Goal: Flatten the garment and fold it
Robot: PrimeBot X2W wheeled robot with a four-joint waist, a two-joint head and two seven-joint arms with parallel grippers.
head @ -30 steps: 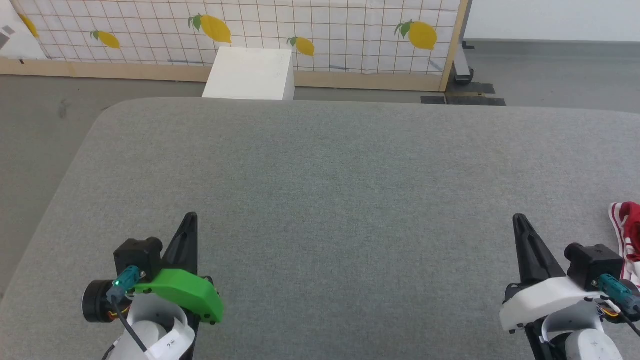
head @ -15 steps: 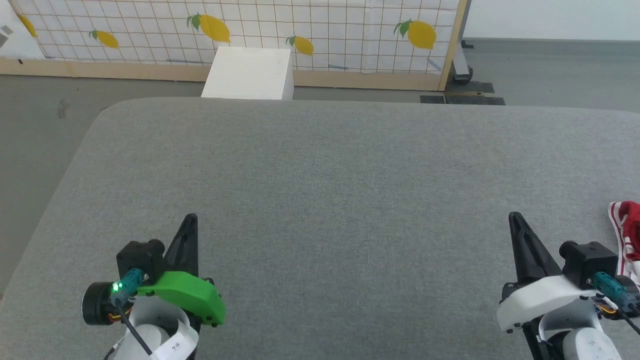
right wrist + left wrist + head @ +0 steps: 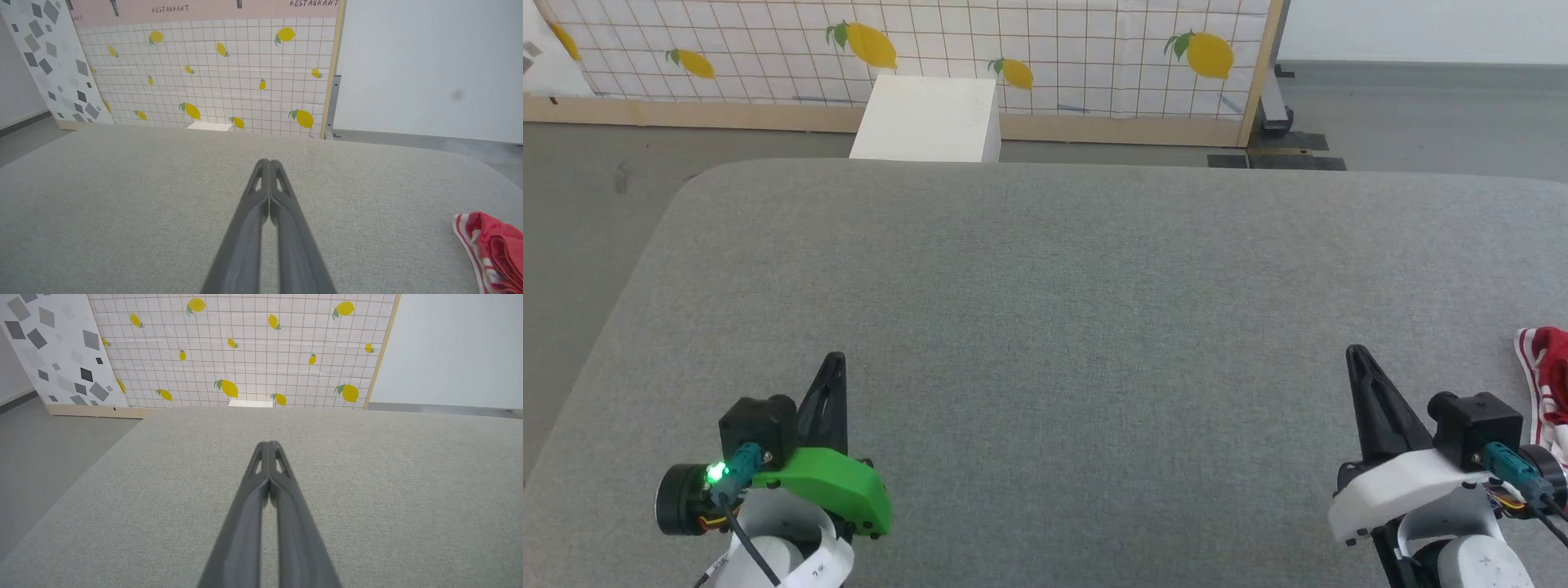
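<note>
The left gripper (image 3: 834, 359) and right gripper (image 3: 1355, 353) are closed, holding nothing. The garment (image 3: 1548, 365) lies bunched on the table (image 3: 1045, 278) beside the right gripper.

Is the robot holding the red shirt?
No, the shirt lies bunched on the grey table, apart from the shut right gripper.

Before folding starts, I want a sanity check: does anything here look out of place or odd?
The garment lies bunched far right on the grey surface, beyond the right end effector, not spread in the middle. Nothing else stands out.
</note>
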